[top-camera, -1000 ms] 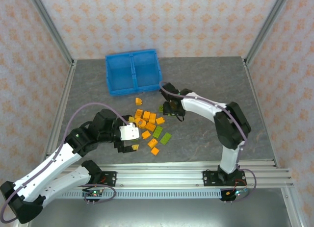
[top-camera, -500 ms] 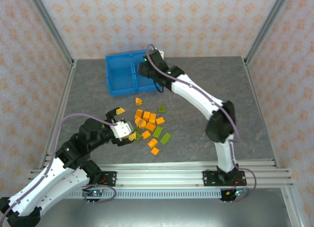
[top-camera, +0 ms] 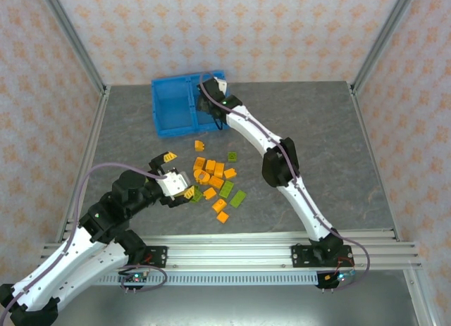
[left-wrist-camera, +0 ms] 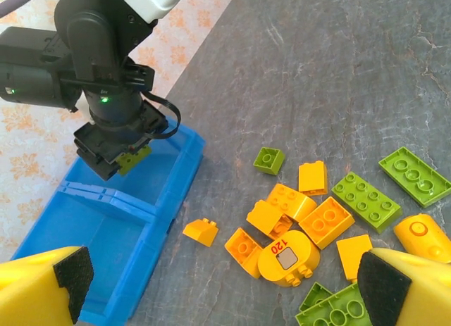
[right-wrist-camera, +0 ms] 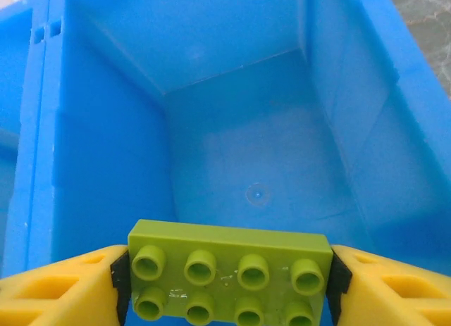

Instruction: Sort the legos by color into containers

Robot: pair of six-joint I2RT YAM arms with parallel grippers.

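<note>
My right gripper (right-wrist-camera: 225,280) is shut on a lime-green eight-stud lego (right-wrist-camera: 229,266), its pads against both short ends, above the right compartment (right-wrist-camera: 246,150) of the blue bin (top-camera: 158,111). That compartment's floor is bare. From the left wrist view the same gripper (left-wrist-camera: 116,146) hangs over the bin's far compartment. The loose orange legos (left-wrist-camera: 296,220) and green legos (left-wrist-camera: 366,199) lie in a pile (top-camera: 215,182) on the table. My left gripper (top-camera: 180,176) stands open at the pile's left edge, nothing between its fingers (left-wrist-camera: 384,287).
One orange sloped brick (left-wrist-camera: 200,229) lies apart, between the pile and the bin. A small green square brick (left-wrist-camera: 268,160) sits at the pile's far side. Grey tabletop stretches to the right, bounded by metal frame rails (top-camera: 366,55).
The right arm carried the green lego from the pile up to the bin and now holds it over the right compartment. The left gripper shifted left and forward.
</note>
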